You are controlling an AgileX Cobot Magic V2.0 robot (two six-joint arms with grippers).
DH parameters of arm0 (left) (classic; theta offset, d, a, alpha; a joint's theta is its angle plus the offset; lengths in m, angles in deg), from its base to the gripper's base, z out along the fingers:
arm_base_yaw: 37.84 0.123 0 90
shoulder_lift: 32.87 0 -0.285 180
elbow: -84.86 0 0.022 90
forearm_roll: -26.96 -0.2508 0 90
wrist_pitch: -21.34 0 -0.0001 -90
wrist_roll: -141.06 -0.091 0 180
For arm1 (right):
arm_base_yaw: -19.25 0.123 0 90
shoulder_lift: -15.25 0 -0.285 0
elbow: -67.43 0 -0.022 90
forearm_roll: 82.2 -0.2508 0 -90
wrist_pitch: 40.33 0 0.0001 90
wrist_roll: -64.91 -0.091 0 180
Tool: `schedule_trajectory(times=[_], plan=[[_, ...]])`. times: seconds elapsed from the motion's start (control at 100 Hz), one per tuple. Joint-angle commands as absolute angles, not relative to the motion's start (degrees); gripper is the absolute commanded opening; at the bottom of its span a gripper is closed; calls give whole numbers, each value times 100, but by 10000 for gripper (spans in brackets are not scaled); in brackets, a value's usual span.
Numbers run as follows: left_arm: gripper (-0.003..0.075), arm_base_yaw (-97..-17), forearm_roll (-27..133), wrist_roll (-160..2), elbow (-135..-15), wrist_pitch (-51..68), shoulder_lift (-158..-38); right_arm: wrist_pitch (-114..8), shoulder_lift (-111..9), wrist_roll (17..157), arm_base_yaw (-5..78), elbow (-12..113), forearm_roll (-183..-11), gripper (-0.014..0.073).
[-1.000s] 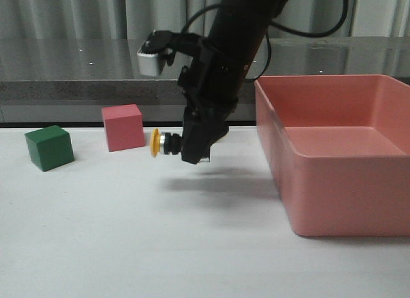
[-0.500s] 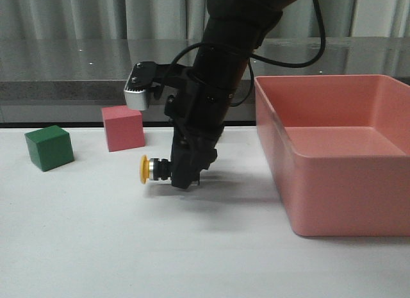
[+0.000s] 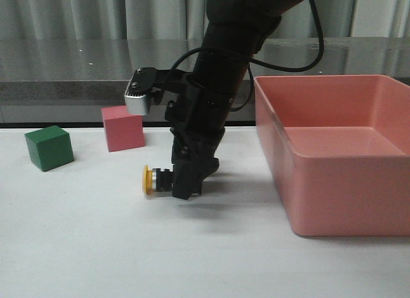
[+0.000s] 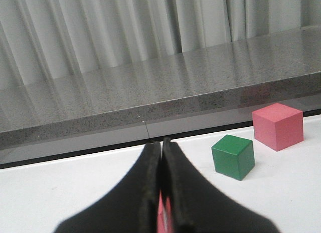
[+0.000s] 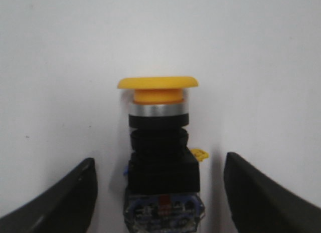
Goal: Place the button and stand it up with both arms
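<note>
surface (image 3: 96,247): white, flat
far left edge: green cube (image 3: 49,147), pink cube (image 3: 123,127)
right edge: pink bin (image 3: 339,163)
middle: button (image 3: 155,180), on its side

The button (image 3: 155,181) is seen lying on its side, low at the white table, its flat yellow mushroom cap turned to the left. Behind the cap a silver collar, a black cylindrical body and a blue-and-clear base are shown in the right wrist view (image 5: 159,158). It is placed left of centre.
</note>
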State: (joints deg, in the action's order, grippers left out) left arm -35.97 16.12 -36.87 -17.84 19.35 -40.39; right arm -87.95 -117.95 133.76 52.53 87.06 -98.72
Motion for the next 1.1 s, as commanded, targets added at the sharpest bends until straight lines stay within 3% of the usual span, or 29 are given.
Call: schedule_trajectory(times=[0.0, 0.45, 0.62, 0.85, 1.09], plan=[[-19, -3589, 1669, -3611, -1626, 2363, -3858, -8784, -11428, 13427, 5237, 8886, -10047, 625], [-19, -3589, 1669, -3611, -1626, 2363, -3858, -9504, -10072, 12229, 5200, 8897, -10041, 594], [-19, -3589, 1669, -3611, -1626, 2363, -3858, -9625, -9261, 11272, 5086, 8897, -9538, 384], [-19, -3589, 1669, -3611, -1626, 2363, -3858, -9715, -8347, 9786, 4499, 8897, -8731, -71], [-19, -3589, 1669, -3611, -1626, 2363, -3858, -8847, -7283, 8849, 3648, 8271, -8731, -62]])
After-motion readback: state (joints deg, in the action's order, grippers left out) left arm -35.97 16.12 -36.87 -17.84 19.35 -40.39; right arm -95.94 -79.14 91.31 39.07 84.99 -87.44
